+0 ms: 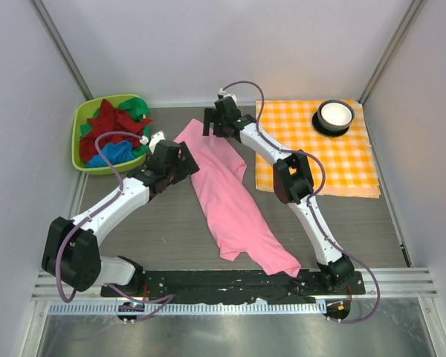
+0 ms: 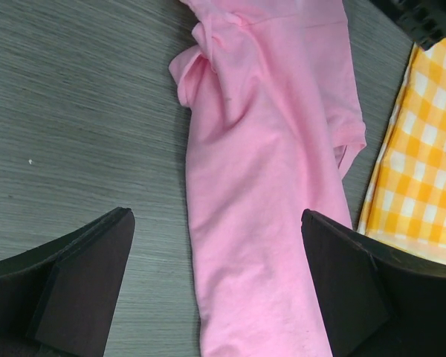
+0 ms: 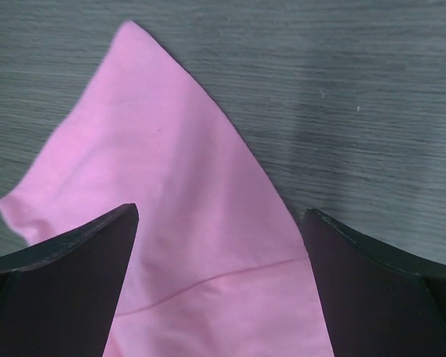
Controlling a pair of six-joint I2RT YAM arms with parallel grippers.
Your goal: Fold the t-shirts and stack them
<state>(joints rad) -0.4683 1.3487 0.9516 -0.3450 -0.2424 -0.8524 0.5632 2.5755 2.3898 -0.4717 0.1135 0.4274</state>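
Note:
A light pink t-shirt (image 1: 230, 201) lies bunched in a long strip across the middle of the table, running from the far centre down to the near edge. My left gripper (image 1: 180, 158) hovers open over its left edge; the wrist view shows the pink t-shirt (image 2: 267, 186) below the spread fingers (image 2: 82, 282), untouched. My right gripper (image 1: 217, 120) is open above the shirt's far end, where a pointed corner of the pink t-shirt (image 3: 171, 186) lies flat between the fingers (image 3: 67, 290). Dark red (image 1: 111, 120), green (image 1: 137, 108) and bright blue (image 1: 117, 153) t-shirts are piled in a bin.
The lime-green bin (image 1: 82, 123) stands at the far left. An orange-and-white checked cloth (image 1: 334, 160) covers the far right, with a white bowl on a dark saucer (image 1: 334, 115) on it. The checked cloth (image 2: 424, 171) lies close to the shirt's right edge.

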